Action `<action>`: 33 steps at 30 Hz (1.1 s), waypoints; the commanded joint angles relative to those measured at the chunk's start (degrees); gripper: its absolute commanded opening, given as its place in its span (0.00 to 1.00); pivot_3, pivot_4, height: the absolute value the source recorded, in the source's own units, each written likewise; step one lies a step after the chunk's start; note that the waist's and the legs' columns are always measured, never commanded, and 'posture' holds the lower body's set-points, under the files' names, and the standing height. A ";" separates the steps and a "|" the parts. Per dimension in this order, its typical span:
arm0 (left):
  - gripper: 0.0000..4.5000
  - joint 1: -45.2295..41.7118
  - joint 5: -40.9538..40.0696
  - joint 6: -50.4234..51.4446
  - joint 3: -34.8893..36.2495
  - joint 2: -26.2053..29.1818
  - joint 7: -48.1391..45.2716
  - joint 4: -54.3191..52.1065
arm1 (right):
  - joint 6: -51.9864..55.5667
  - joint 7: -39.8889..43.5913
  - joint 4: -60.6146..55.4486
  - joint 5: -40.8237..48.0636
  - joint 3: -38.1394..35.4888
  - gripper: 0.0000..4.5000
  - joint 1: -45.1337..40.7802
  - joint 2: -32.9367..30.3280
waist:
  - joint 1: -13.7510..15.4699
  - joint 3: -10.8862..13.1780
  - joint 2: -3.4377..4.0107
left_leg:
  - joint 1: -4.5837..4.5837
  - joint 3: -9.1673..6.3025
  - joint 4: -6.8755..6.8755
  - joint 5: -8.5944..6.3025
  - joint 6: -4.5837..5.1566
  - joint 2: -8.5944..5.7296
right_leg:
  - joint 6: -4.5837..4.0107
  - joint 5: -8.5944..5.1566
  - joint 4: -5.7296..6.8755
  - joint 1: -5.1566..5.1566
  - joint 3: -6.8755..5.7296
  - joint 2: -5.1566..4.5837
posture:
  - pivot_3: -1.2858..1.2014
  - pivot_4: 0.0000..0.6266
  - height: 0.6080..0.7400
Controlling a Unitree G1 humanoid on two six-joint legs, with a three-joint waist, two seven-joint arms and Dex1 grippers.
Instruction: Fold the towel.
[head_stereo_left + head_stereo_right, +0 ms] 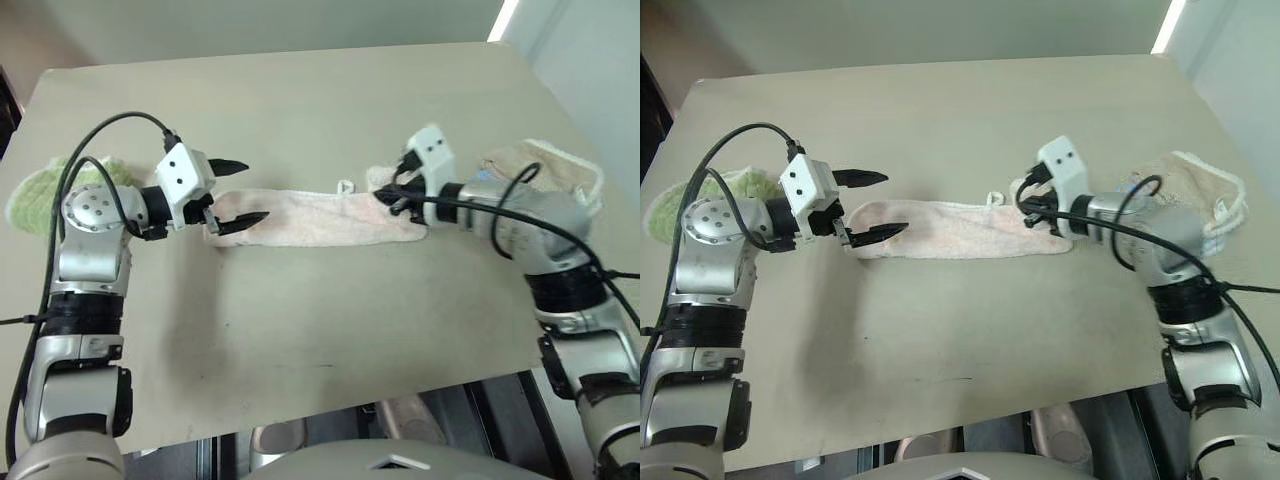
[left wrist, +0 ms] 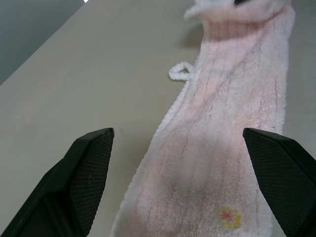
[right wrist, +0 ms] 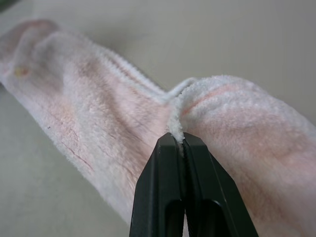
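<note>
The towel (image 1: 320, 218) is a pale pink strip lying left to right across the middle of the table, with a small white loop (image 1: 346, 186) on its far edge. My left gripper (image 1: 250, 192) stands open at the towel's left end, one finger (image 2: 89, 168) over bare table and the other (image 2: 281, 173) over the cloth. A small printed logo (image 2: 227, 217) sits on the cloth between them. At the other end my right gripper (image 1: 385, 197) is shut on the towel; its tips pinch a raised fold of the white edging (image 3: 177, 140).
A green towel (image 1: 35, 195) lies at the table's left edge behind my left arm. A beige towel (image 1: 555, 165) lies at the right edge beside my right arm. Bare table (image 1: 300, 330) stretches from the pink strip to the front edge.
</note>
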 commanded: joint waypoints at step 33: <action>1.00 22.85 -38.27 44.30 20.87 -10.35 28.35 -37.49 | -27.77 14.69 9.35 -16.42 -7.34 0.11 9.81 2.82 | -0.46 0.00 0.00 | 0.48 0.38 -0.05 0.19 -0.30 0.07 | -0.03 0.00 0.05 0.39 0.08 -0.05 | 0.52 0.24 1.00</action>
